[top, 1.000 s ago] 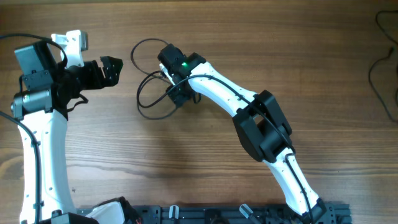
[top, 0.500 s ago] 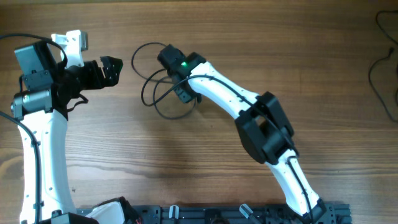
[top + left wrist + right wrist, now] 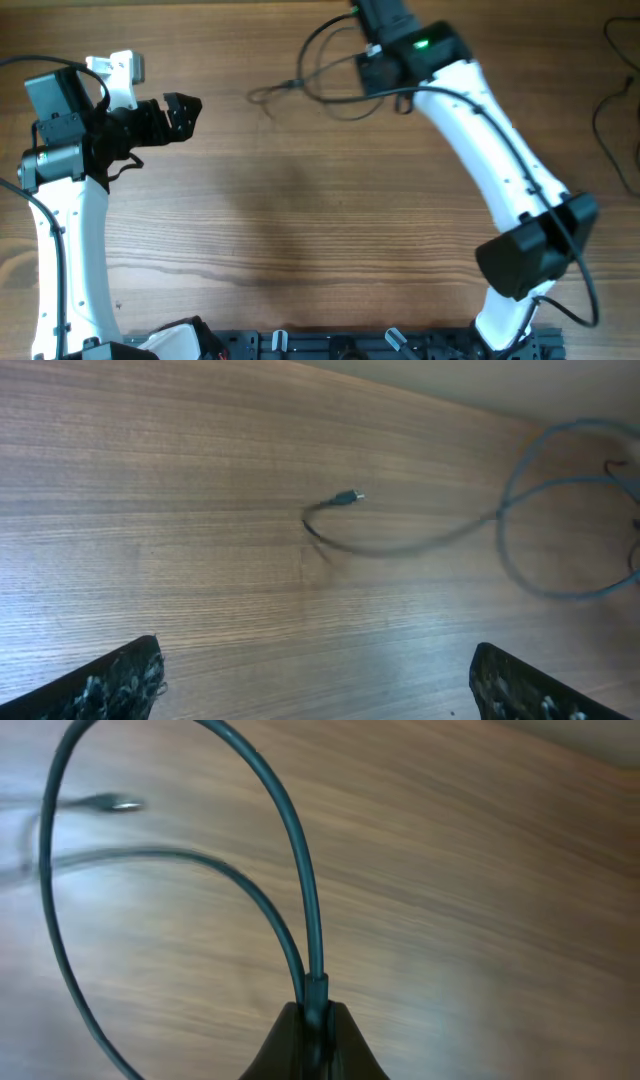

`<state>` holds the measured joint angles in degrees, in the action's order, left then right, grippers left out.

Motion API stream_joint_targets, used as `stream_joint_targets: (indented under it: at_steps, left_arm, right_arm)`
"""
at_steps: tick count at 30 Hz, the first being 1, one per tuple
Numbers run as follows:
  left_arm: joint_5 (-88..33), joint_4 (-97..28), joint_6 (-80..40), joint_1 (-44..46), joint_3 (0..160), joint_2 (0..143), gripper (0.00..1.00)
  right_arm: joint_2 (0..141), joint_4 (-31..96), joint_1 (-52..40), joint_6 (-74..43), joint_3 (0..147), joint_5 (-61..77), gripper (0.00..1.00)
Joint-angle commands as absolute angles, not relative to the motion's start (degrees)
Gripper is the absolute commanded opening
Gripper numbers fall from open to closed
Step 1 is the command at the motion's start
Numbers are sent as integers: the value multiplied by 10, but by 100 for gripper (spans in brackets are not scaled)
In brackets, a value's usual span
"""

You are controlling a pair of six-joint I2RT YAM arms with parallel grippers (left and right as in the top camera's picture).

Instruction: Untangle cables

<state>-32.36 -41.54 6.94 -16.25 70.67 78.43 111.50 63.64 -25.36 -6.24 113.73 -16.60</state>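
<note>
While the left gripper (image 3: 178, 112) hangs spread wide and empty over the far-left part of the table (image 3: 300, 250), none of the task's work is in it. Farther out the cables (image 3: 330, 92) lie as a loose stretched loop, with a plug end (image 3: 350, 497) pointing free toward the right. Strands cross near the middle, and I cannot tell how many cords there are. At the far edge the right gripper (image 3: 315, 1017) is clenched on one strand, pinched between its tips. My judgement: the bundle is loosened but not separated — the crossings are not yet undone, and laying the cords well apart is left.
</note>
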Motion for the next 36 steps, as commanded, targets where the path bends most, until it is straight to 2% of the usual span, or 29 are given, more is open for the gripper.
stream_joint_targets:
  at_steps: [1, 6, 11, 15, 18, 23, 29, 36]
  left_arm:
    - [-341, -421, 66, -163, 713, 788, 100]
    - [-341, -431, 73, -156, 713, 788, 100]
    - [-340, -427, 90, -104, 713, 788, 100]
    - [-340, -415, 90, -64, 713, 788, 100]
    - [-340, -410, 86, -37, 713, 788, 100]
    - [-340, -405, 86, -9, 713, 788, 100]
    - [-340, -389, 86, 10, 713, 788, 100]
    - [-340, -389, 86, 10, 713, 788, 100]
  right_arm:
    - [1063, 648, -202, -80, 1141, -187, 4]
    - [993, 658, -130, -92, 1141, -187, 4]
    - [930, 685, -59, -120, 1141, -227, 4]
    - [900, 708, -5, -123, 1141, -206, 4]
    - [879, 711, 45, -140, 1141, -257, 4]
    - [853, 722, 115, -151, 1141, -214, 4]
    - [867, 713, 109, -91, 1140, -68, 4]
    - [973, 728, 18, -46, 1140, -37, 4]
